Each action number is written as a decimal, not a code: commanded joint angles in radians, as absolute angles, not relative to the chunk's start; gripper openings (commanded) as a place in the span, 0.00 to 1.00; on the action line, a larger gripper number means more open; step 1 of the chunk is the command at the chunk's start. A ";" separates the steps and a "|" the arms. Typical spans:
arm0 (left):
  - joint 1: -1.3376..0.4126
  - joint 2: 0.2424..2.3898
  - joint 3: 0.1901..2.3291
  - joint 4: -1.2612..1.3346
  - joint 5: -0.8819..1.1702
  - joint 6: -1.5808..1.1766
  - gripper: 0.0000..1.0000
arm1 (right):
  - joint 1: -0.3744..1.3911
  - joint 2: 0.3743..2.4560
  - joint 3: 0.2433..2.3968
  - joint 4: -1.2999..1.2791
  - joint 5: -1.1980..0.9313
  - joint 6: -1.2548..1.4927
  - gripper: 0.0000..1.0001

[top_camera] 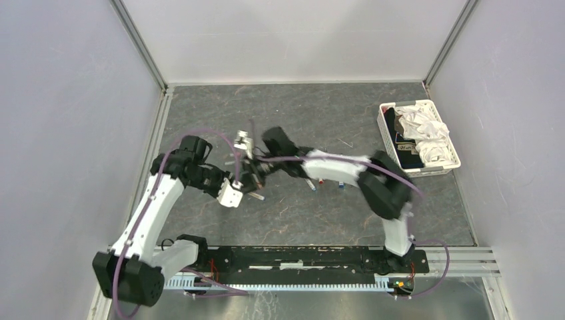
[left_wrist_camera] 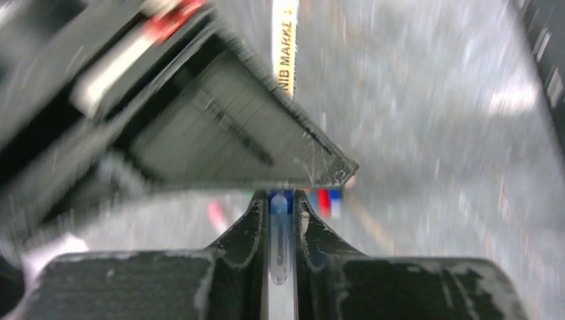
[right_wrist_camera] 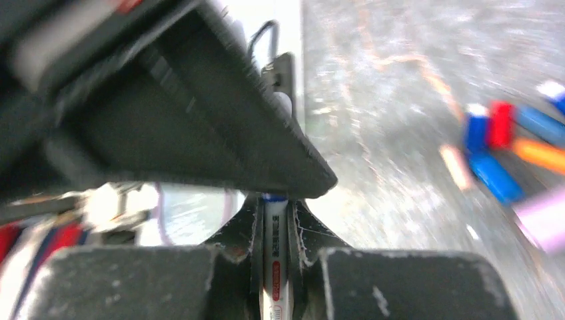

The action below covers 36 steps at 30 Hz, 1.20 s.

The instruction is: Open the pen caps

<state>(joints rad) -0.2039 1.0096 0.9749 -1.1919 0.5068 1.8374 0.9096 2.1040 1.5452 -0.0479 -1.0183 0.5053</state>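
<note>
My two grippers meet nose to nose over the middle of the table. The left gripper (top_camera: 248, 179) (left_wrist_camera: 282, 200) is shut on a blue see-through pen cap (left_wrist_camera: 281, 227) that stands upright between its fingers. The right gripper (top_camera: 256, 166) (right_wrist_camera: 274, 200) is shut on a white pen barrel (right_wrist_camera: 274, 257) with printed lettering and a blue end. Each wrist view shows the other gripper's dark finger just above its own jaws. Loose caps lie on the table to the right: blue (right_wrist_camera: 476, 130), red (right_wrist_camera: 500, 123), orange (right_wrist_camera: 540, 153) and pink (right_wrist_camera: 543, 217).
A white basket (top_camera: 386, 127) of white cloth stands at the back right. A few pens and caps (top_camera: 323, 181) lie under the right forearm. Another white marker (left_wrist_camera: 284, 40) lies beyond the left gripper. Grey walls and metal rails close in the table.
</note>
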 commanded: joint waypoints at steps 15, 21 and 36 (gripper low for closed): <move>-0.188 0.933 0.987 -1.334 0.426 2.009 0.02 | 0.844 1.752 1.141 -0.160 -0.917 0.420 0.25; -0.192 0.935 0.995 -1.309 0.492 1.961 0.02 | 0.880 1.841 1.277 -0.130 -0.946 0.454 0.35; -0.193 0.959 0.999 -1.312 0.592 1.911 0.02 | 0.887 1.847 1.261 0.198 -0.980 0.642 0.59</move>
<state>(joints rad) -0.1947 0.9577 0.9840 -1.3033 0.5339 1.9553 0.8772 1.8515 1.2243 0.0505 -0.9470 0.5724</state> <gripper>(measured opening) 0.153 0.592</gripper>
